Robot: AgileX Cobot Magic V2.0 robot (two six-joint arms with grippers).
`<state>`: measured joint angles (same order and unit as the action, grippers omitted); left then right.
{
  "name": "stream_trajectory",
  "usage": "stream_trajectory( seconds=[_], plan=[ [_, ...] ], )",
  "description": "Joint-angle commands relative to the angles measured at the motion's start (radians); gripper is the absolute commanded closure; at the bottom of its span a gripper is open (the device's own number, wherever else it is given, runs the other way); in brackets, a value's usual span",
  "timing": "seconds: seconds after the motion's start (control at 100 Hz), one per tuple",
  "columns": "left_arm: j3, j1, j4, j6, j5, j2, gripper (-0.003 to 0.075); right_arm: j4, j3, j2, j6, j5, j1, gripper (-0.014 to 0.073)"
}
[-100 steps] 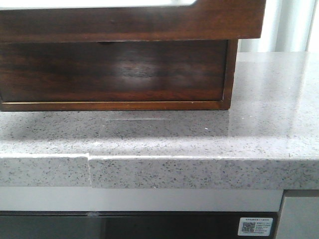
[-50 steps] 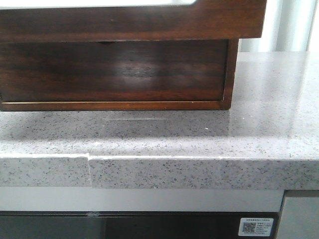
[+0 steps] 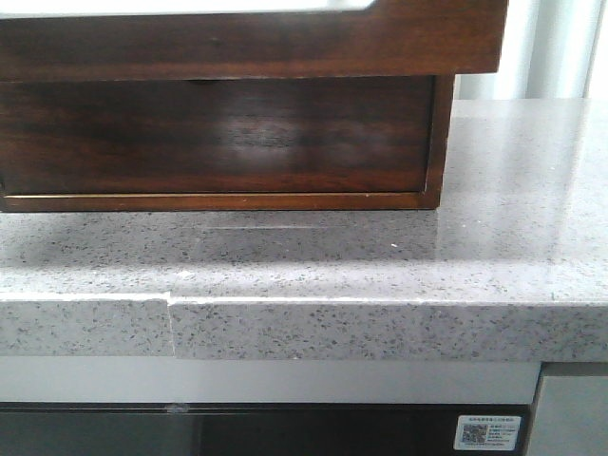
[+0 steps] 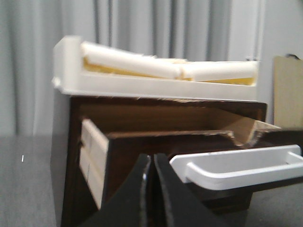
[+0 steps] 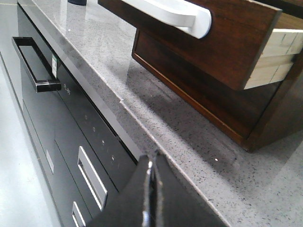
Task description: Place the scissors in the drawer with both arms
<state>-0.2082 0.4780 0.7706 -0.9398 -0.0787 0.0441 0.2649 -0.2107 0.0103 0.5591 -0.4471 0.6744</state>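
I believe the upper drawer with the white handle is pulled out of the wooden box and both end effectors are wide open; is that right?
Partly. The drawer with the white handle is pulled out, but both wrist views show the left end effector and right end effector shut, fingers pressed together, holding nothing.

Speckled grey stone surface (image 3: 494,256) with a seam at its front edge; below it, a black appliance front (image 5: 71,127) bearing a bar handle (image 5: 33,64); grey curtain (image 4: 28,71) behind.
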Motion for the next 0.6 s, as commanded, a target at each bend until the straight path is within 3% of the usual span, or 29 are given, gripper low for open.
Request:
stream_trajectory(
  seconds=[0.0, 0.1, 0.21, 0.41, 0.47, 0.59],
  plan=[
    [-0.028, 0.007, -0.208, -0.005, -0.128, 0.013, 0.0739, 0.010, -0.025, 0.010, -0.002, 0.078, -0.002, 0.0655],
    [-0.028, 0.001, -0.288, 0.060, -0.217, 0.013, 0.0739, 0.010, -0.025, 0.010, -0.002, 0.078, -0.002, 0.0655],
    [-0.022, -0.027, -0.397, 0.302, -0.238, 0.013, 0.0739, 0.010, -0.025, 0.010, -0.002, 0.078, -0.002, 0.0655],
    [0.071, -0.142, -0.644, 0.913, 0.016, 0.013, 0.0739, 0.010, -0.025, 0.010, -0.002, 0.078, -0.002, 0.0655],
    [0.104, -0.182, -0.704, 1.004, 0.073, 0.013, 0.0739, 0.010, -0.025, 0.010, -0.002, 0.078, -0.002, 0.0655],
    [0.146, -0.245, -0.730, 1.019, 0.084, 0.013, 0.0739, 0.010, -0.025, 0.010, -0.002, 0.078, -0.002, 0.0655]
  ],
)
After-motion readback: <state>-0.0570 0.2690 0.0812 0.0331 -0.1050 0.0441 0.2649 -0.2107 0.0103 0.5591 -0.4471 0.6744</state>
